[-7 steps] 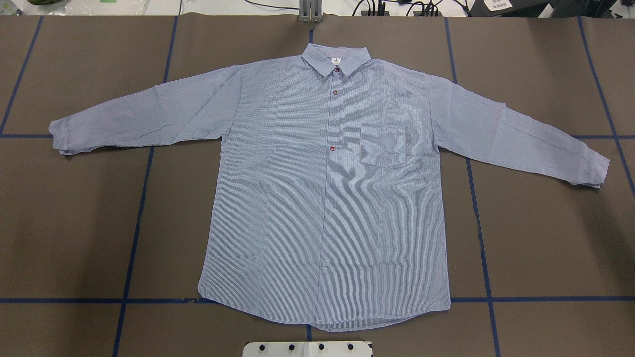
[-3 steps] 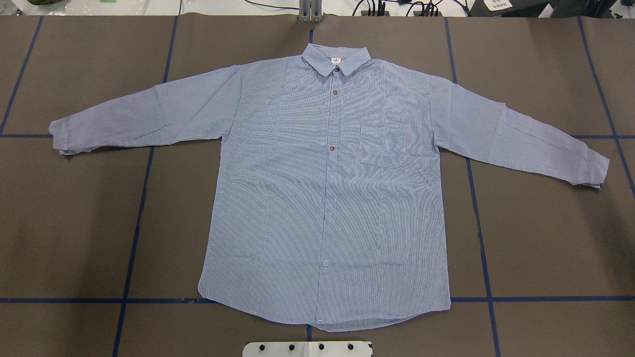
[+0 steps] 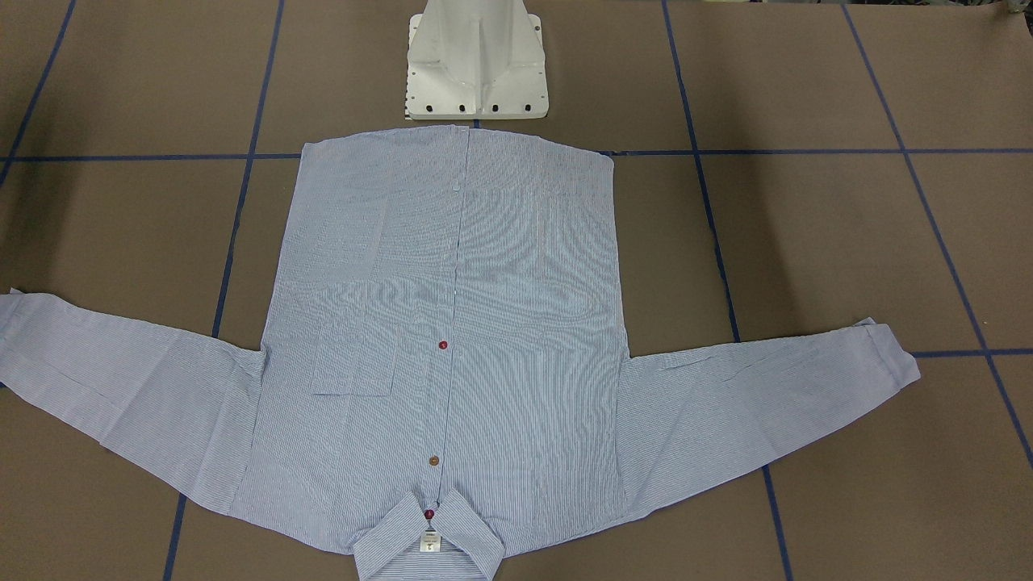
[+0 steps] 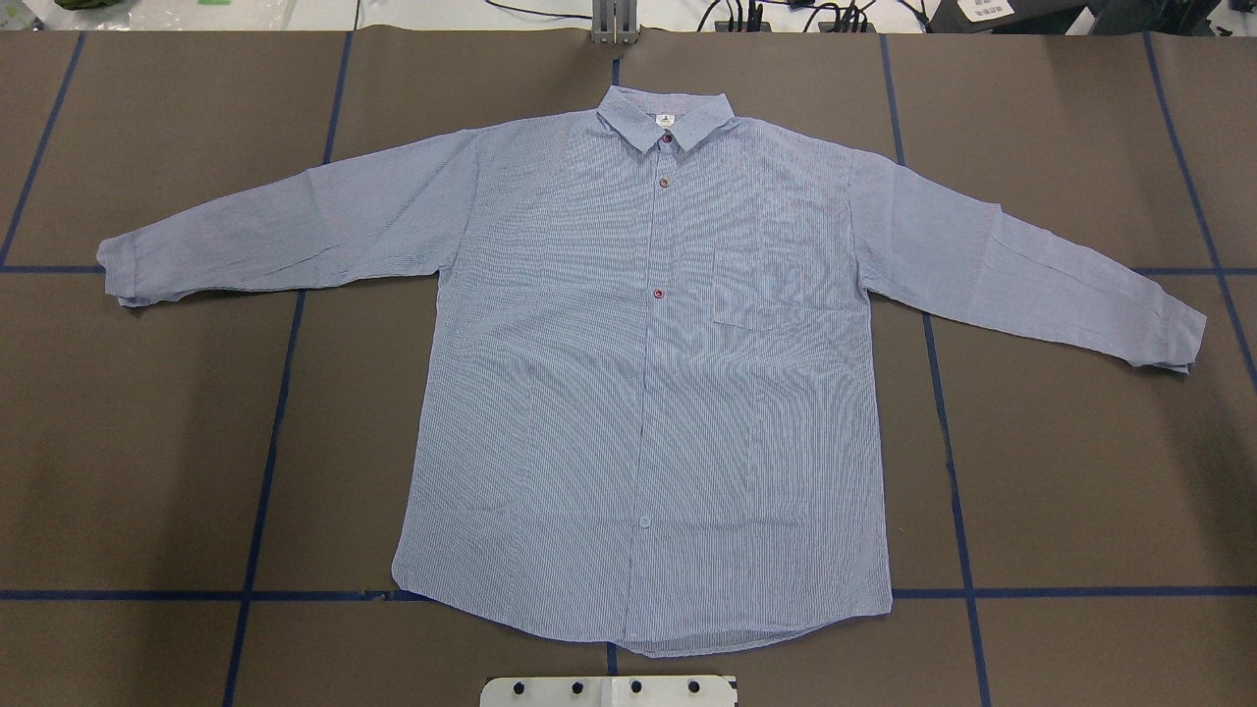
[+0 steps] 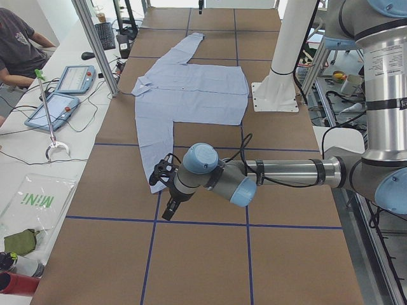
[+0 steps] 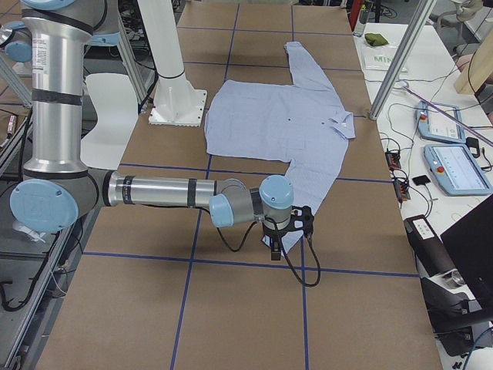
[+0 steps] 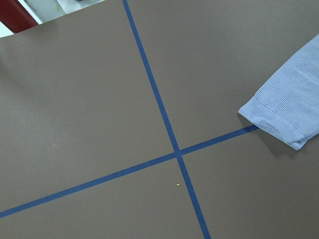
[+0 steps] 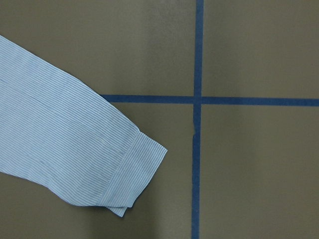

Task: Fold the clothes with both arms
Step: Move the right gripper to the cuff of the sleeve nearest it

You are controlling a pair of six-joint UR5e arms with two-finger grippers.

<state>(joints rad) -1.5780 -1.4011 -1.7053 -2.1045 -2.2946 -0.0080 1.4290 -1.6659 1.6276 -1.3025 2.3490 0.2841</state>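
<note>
The shirt (image 4: 628, 373) lies flat, front up, sleeves spread, on the desk (image 4: 147, 442); the left fingers (image 5: 170, 208) hang near one cuff, the right fingers (image 6: 274, 247) near the other, and I cannot tell whether either pair is apart or together.

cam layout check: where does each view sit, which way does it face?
Front-facing: across the table, facing the robot, down on the shirt; base shows.
Overhead: behind the robot, looking forward-down; base edge only.
Left: table's left end; left end effector near.
Right: opposite end; right end effector near.
Left wrist: down at left cuff; no body.
Right wrist: down at right cuff; no body.
Shared: both wrists see crossed tape.
</note>
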